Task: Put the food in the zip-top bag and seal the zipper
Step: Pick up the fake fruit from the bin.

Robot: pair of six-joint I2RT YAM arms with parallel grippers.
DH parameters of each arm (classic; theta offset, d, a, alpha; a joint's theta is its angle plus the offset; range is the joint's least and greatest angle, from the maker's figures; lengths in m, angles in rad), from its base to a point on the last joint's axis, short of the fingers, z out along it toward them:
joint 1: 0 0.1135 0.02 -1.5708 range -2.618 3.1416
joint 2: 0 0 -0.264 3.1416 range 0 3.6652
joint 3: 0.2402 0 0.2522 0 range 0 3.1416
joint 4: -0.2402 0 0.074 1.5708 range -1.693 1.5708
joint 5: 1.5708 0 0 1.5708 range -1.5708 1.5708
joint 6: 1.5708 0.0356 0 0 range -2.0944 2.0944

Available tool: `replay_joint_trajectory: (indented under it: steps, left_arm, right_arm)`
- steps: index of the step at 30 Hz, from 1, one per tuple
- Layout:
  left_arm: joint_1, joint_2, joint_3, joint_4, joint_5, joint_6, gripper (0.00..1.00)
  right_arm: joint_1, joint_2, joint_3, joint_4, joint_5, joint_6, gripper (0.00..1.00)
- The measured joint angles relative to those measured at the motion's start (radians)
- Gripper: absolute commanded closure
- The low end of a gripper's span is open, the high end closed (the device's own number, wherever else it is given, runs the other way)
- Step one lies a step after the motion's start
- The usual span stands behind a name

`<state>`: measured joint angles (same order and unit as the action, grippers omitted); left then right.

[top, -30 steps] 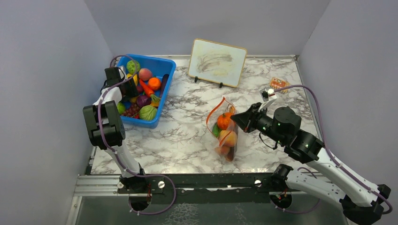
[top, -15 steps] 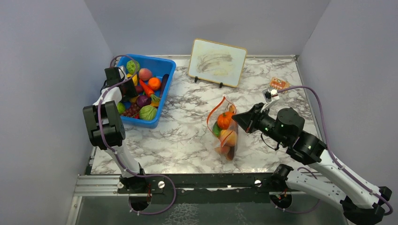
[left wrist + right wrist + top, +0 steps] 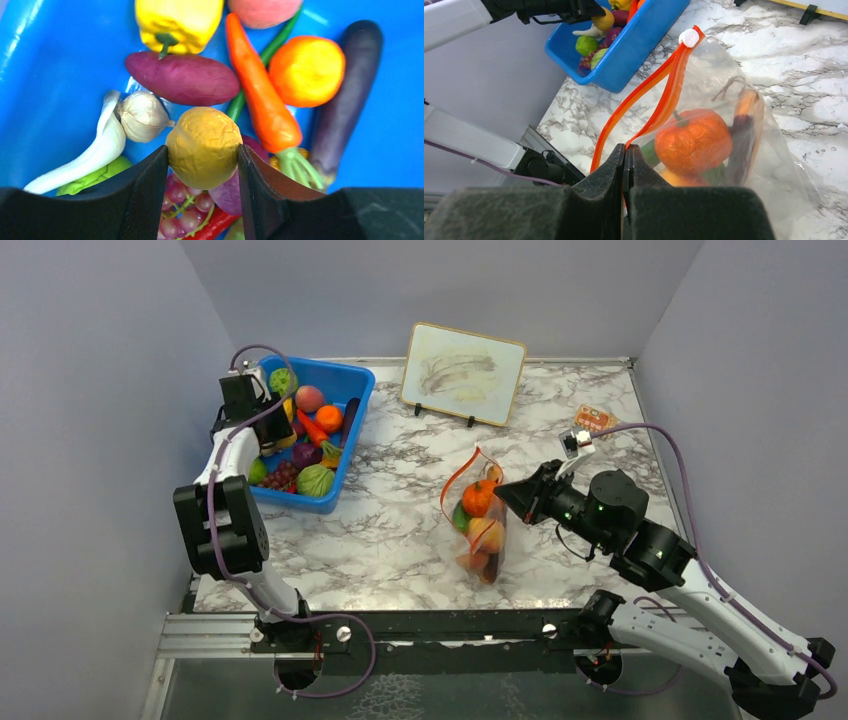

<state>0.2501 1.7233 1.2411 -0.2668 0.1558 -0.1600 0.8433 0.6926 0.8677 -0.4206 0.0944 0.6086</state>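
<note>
The clear zip-top bag [image 3: 478,525] lies mid-table, holding an orange fruit [image 3: 478,498], a peach [image 3: 487,535] and other food. My right gripper [image 3: 503,490] is shut on the bag's orange-red zipper strip [image 3: 664,95] at the mouth edge [image 3: 626,150]. The mouth gapes, and the white slider tab [image 3: 689,37] sits at the far end. My left gripper [image 3: 268,432] is over the blue bin [image 3: 352,415]. In the left wrist view it [image 3: 202,165] is shut on a wrinkled yellow-brown round food piece [image 3: 202,145], held above grapes, a carrot [image 3: 260,95] and an orange [image 3: 307,70].
The bin [image 3: 45,75] also holds a yellow pepper [image 3: 177,20], a purple sweet potato [image 3: 182,77], garlic [image 3: 142,115] and an eggplant [image 3: 345,100]. A framed picture board [image 3: 463,360] stands at the back. A small orange packet [image 3: 594,419] lies at the far right.
My left gripper has risen and shifted a little toward the far side of the bin with the yellow-brown piece. My right gripper moved slightly right, still gripping the zipper strip.
</note>
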Motion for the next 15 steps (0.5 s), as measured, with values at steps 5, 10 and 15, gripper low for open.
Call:
replay_joint_trajectory:
  steps: [5, 10, 15]
  left_arm:
    - [-0.09, -0.126, -0.007, -0.002, -0.044, 0.014, 0.68]
    - [-0.164, -0.241, -0.008, -0.002, -0.015, 0.012, 0.68]
    - [-0.188, -0.357, -0.053, 0.026, 0.095, -0.014, 0.68]
  right_arm:
    - [0.0, 0.005, 0.0, -0.005, 0.0, 0.0, 0.99]
    - [0.0, 0.019, 0.0, -0.008, 0.0, 0.0, 0.99]
    - [0.0, 0.031, 0.0, -0.018, 0.002, 0.0, 0.99]
